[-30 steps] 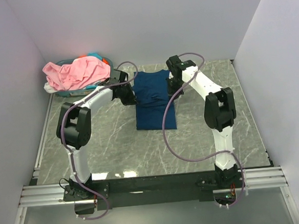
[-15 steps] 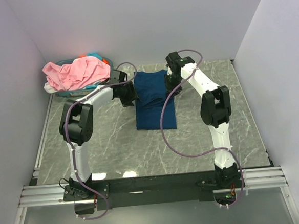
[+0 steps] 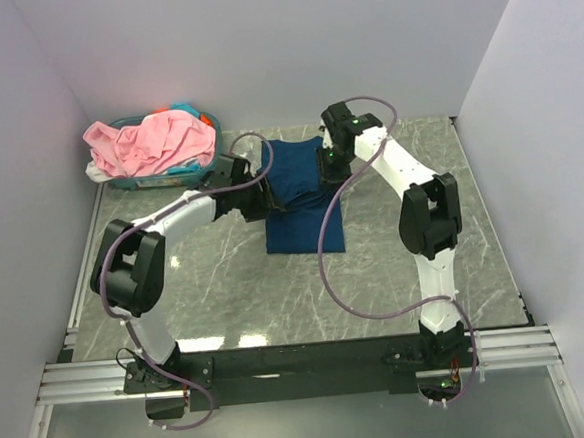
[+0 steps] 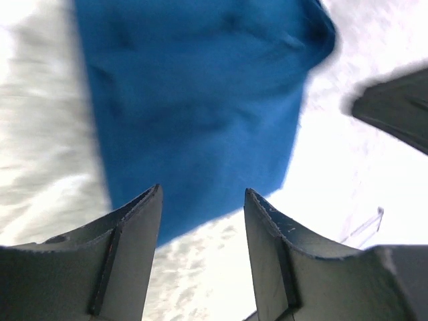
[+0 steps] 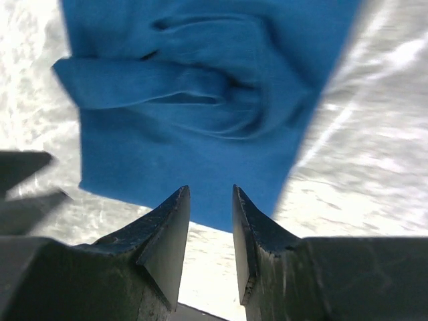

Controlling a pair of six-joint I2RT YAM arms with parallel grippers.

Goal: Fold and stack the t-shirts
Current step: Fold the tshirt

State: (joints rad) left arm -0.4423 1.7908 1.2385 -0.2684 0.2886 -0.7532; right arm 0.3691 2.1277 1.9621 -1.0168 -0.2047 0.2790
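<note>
A dark navy t-shirt [image 3: 302, 200] lies folded into a long strip on the marble table, its far end doubled back. The left wrist view shows it as a blue cloth [image 4: 200, 100], and the right wrist view shows its folded sleeve [image 5: 194, 100]. My left gripper [image 3: 264, 198] stands open at the shirt's left edge with nothing held between its fingers [image 4: 137, 227]. At the shirt's far right edge my right gripper [image 3: 327, 168] is open too and holds nothing. A light pink t-shirt [image 3: 151, 141] is heaped in the basket.
The teal basket [image 3: 169, 174] stands at the far left corner, with pale cloth under the pink shirt. White walls close in the table on the left, back and right. The right arm's cable loops over the shirt's near half.
Both grippers have opened and let go of the navy shirt's far end, which now lies doubled back. The left arm's elbow has swung down and to the left.
</note>
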